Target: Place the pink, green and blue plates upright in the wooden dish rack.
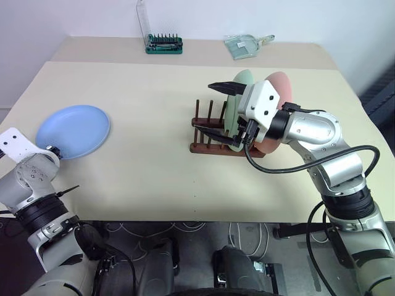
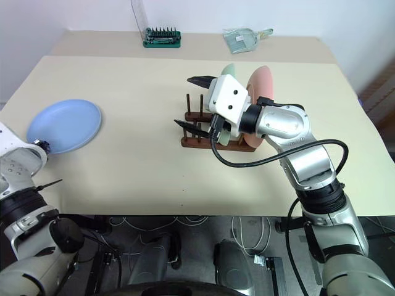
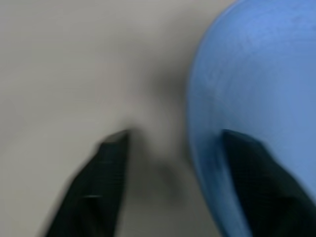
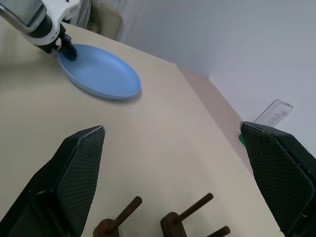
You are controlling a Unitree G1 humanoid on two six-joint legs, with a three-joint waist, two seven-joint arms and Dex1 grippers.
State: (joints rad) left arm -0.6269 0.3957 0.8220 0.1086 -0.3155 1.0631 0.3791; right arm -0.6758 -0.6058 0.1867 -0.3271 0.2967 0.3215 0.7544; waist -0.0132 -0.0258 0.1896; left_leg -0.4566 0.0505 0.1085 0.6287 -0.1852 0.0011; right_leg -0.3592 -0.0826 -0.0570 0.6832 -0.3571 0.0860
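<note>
Beige and matte, the counter [image 1: 154, 123] fills most of the head views, with a white wall behind it and dark floor with cables below its near edge. At the upper middle a green-based tool holder [image 1: 163, 44] stands near the far edge, and a clear plastic scoop [image 1: 242, 45] lies to its right.

At centre right the wooden dish rack [image 1: 210, 132] holds the green plate [image 1: 237, 86] and the pink plate [image 1: 281, 83] upright, side by side, pink to the right. The right gripper [image 1: 213, 111] hangs in front of them with its jaws spread wide, one black finger above the rack's pegs and one low beside them; nothing sits between them.

At middle left the blue plate [image 1: 73, 130] lies flat on the counter, well apart from the rack. The left gripper [image 3: 182, 173] is at the plate's near-left rim; its jaws stand partly open, one finger over the plate's surface and the other over bare counter, straddling the rim. Whether they touch the rim I cannot tell.

Open counter stretches between the blue plate and the rack, and the rack's left-hand pegs stand free
</note>
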